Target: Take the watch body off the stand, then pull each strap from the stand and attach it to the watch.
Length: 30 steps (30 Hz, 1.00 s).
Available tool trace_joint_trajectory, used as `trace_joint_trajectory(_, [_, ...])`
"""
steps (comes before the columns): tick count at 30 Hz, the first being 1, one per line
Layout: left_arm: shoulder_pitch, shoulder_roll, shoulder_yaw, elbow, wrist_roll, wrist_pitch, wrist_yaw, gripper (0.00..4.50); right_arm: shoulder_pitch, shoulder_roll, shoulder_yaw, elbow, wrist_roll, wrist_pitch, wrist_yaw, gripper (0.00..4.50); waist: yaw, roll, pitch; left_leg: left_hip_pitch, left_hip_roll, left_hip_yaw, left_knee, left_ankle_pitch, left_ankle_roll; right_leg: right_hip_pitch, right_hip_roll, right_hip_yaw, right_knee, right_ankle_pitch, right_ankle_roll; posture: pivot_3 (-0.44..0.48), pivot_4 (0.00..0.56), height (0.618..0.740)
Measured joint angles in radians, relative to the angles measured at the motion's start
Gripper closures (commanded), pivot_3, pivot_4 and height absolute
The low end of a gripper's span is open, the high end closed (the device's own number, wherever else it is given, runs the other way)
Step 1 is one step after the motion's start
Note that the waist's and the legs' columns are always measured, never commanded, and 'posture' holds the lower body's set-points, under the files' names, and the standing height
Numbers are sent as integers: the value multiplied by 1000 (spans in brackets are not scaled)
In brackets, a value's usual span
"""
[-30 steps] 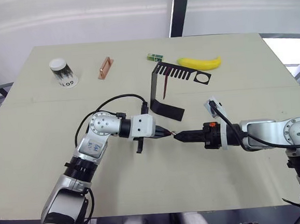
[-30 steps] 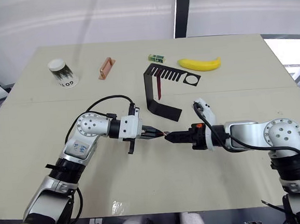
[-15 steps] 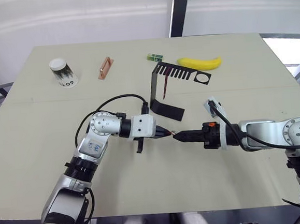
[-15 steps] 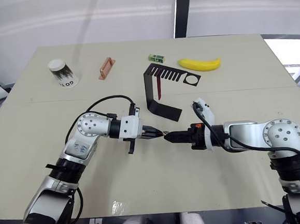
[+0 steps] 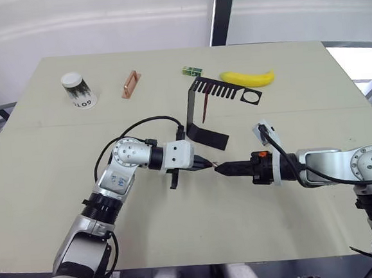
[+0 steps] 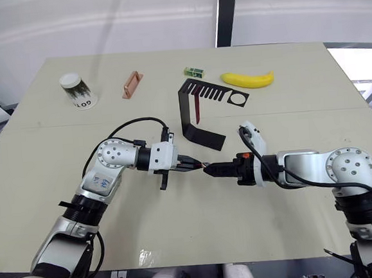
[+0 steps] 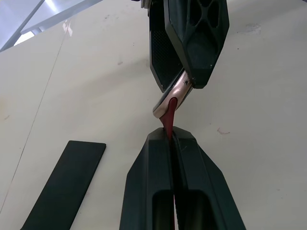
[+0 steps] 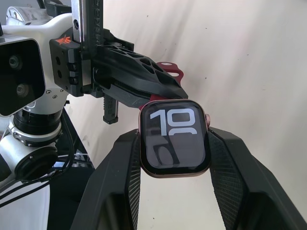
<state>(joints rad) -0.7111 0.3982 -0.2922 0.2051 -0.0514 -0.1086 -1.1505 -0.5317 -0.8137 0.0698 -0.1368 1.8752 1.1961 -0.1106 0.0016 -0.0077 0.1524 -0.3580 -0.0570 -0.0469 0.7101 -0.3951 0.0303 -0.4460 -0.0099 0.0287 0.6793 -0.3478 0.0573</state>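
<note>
Maroon strap in hand: one strap (image 7: 169, 115) is pinched flat between the closed fingers of the left gripper (image 7: 171, 139), its free end touching the edge of the watch body (image 8: 174, 138).
Watch body: held by its two sides between the fingers of the right gripper (image 8: 174, 158), screen lit and facing the wrist camera, showing "10"; it hangs above the table (image 5: 181, 242), just in front of the stand's foot.
Grippers: the two meet tip to tip over the middle of the table, the left gripper reaching in from the left and the right gripper from the right, both narrow and clamped on their loads.
Stand: the black stand (image 5: 197, 115) sits just behind the grippers, foot flat on the table, slotted top arm pointing right toward its ring hole.
Second strap: a dark red strap (image 5: 205, 108) hangs down from the slotted arm of the stand.
Other items: a banana (image 5: 248, 78) lies just behind the stand's top arm, a small green block (image 5: 191, 70) beside it; a copper-coloured bar (image 5: 129, 84) and a paper cup (image 5: 78, 89) lie well apart to the left.
</note>
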Motion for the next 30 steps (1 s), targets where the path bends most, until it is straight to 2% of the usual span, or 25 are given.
trace_joint_trajectory(30, [-2, -3, -1, 0, 1, 10, 0, 4500, 1, 0, 0, 0, 0, -4, 0, 2987, 0, 0, 0, 0, 0, 0, 0, 0, 0, 0, 0, 0, 0, 0, 0, 0, 150, 740])
